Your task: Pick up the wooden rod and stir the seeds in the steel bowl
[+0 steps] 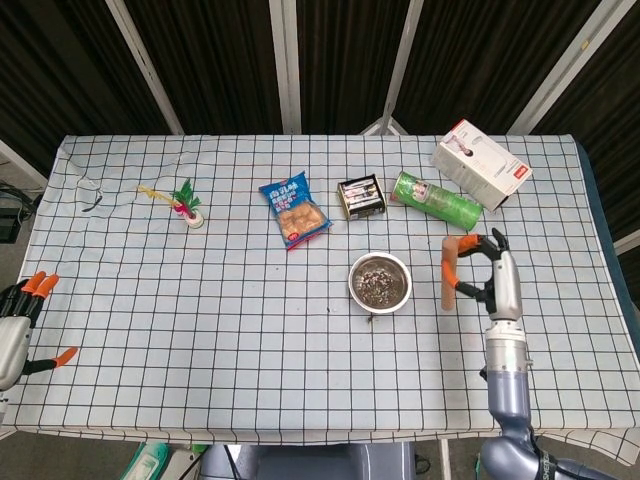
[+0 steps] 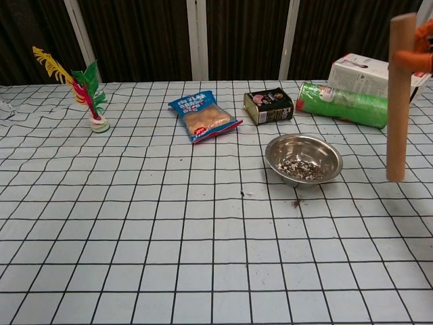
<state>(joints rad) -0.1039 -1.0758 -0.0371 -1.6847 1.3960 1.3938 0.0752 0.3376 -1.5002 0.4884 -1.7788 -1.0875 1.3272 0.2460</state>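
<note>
My right hand [image 1: 493,274] grips the wooden rod [image 1: 449,273] near its top and holds it upright in the air, to the right of the steel bowl [image 1: 380,281]. In the chest view the rod [image 2: 400,98] hangs vertically, its lower end level with the bowl [image 2: 304,157] and clear of it; only orange fingertips [image 2: 419,55] of that hand show at the frame's edge. Dark seeds [image 2: 298,169] lie in the bowl's bottom. My left hand [image 1: 18,320] rests at the table's left edge, fingers apart, holding nothing.
Behind the bowl lie a dark tin [image 1: 361,196], a green tube can [image 1: 435,200] and a white box [image 1: 480,164]. A blue snack bag [image 1: 295,210] and a feather shuttlecock [image 1: 186,203] sit further left. A few spilled seeds [image 2: 297,201] lie in front of the bowl.
</note>
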